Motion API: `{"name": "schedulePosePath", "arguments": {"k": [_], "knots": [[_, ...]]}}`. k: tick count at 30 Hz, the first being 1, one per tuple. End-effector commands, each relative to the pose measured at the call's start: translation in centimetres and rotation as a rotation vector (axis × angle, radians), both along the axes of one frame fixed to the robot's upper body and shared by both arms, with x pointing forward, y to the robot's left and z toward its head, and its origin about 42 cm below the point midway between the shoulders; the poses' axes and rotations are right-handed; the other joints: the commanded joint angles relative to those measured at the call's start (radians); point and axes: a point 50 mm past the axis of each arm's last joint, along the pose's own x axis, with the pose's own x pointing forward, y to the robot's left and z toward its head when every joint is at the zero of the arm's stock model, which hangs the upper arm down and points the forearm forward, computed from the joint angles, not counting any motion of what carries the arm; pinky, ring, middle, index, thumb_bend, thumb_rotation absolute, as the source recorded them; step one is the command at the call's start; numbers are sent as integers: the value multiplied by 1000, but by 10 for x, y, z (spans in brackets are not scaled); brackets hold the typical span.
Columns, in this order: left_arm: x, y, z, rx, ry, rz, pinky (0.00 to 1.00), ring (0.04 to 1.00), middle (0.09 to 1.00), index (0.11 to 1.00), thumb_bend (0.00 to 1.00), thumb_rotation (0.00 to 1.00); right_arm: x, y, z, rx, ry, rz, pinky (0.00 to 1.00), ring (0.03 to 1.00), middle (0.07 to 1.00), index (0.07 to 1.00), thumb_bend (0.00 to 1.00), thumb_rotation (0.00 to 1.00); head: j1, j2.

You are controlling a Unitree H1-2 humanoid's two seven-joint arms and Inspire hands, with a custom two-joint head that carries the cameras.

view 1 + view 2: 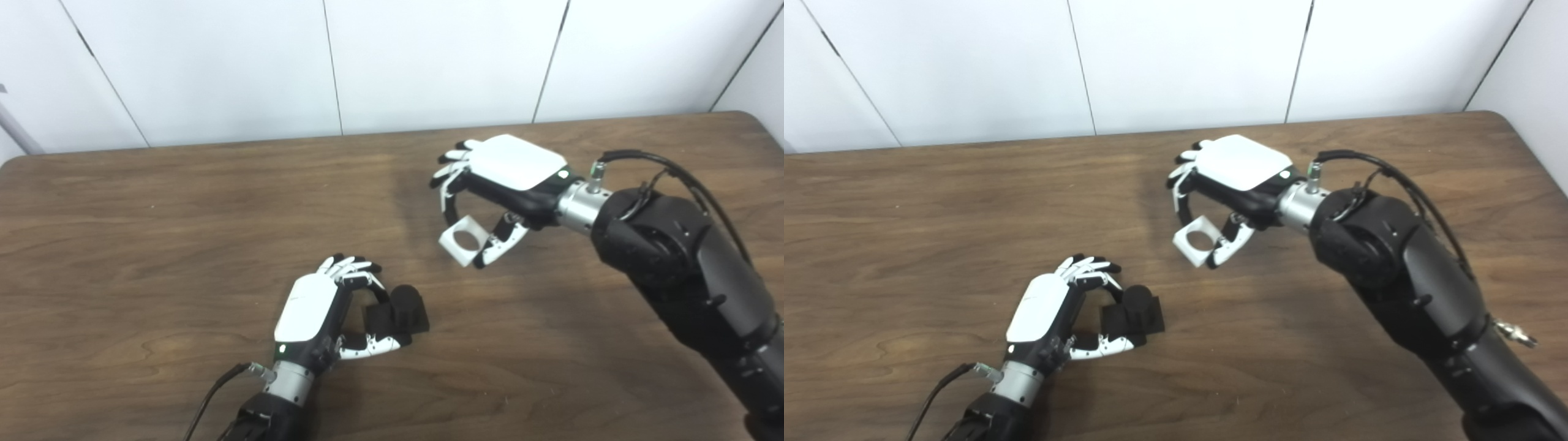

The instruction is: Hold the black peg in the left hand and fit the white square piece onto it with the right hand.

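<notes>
The left hand (318, 312) is low on the brown counter (153, 245), near the front edge. Its fingers (352, 269) and thumb are closed around the black peg (401, 312). The peg has a round top and a square base. It pokes out to the right of the hand and sits on or just above the counter; I cannot tell which.

The right hand (502, 177) is farther back and to the right, well apart from the left hand. It is up above the counter. Its fingers (450, 184) curl down and its thumb comes up from below. Between them they hold the white square piece (463, 240). The piece has a round hole in the middle. It is tilted, with the hole facing up and a bit to the left. The piece and the peg are not touching. A white wall (429, 61) stands behind the counter.
</notes>
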Motion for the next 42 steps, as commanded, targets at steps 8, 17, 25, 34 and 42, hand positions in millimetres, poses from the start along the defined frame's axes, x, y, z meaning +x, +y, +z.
{"name": "schedulePosePath", "arguments": {"k": [8, 17, 25, 34, 42], "knots": [[-1, -5, -9, 28, 30, -14, 953, 862, 786, 486, 522, 51, -9, 24, 29, 34, -117, 83, 982, 928, 816, 483, 525, 135, 6, 2], [0, -7, -10, 29, 21, -15, 944, 856, 784, 486, 522, 51, -17, 39, 36, 49, -119, 134, 1000, 942, 816, 483, 525, 135, 8, 4], [1, -9, -10, 38, 22, -16, 941, 855, 786, 487, 523, 51, -22, 37, 36, 15, -98, 143, 981, 929, 807, 482, 525, 135, 12, 9], [2, -9, -11, 28, 20, -22, 942, 854, 784, 486, 522, 50, -26, 29, 36, -25, -57, 146, 966, 931, 806, 482, 524, 134, 7, 13], [2, -10, -9, 27, 24, -21, 947, 851, 783, 486, 522, 50, -25, 28, 25, -23, -37, 145, 962, 932, 810, 482, 525, 134, 5, 14]]}}
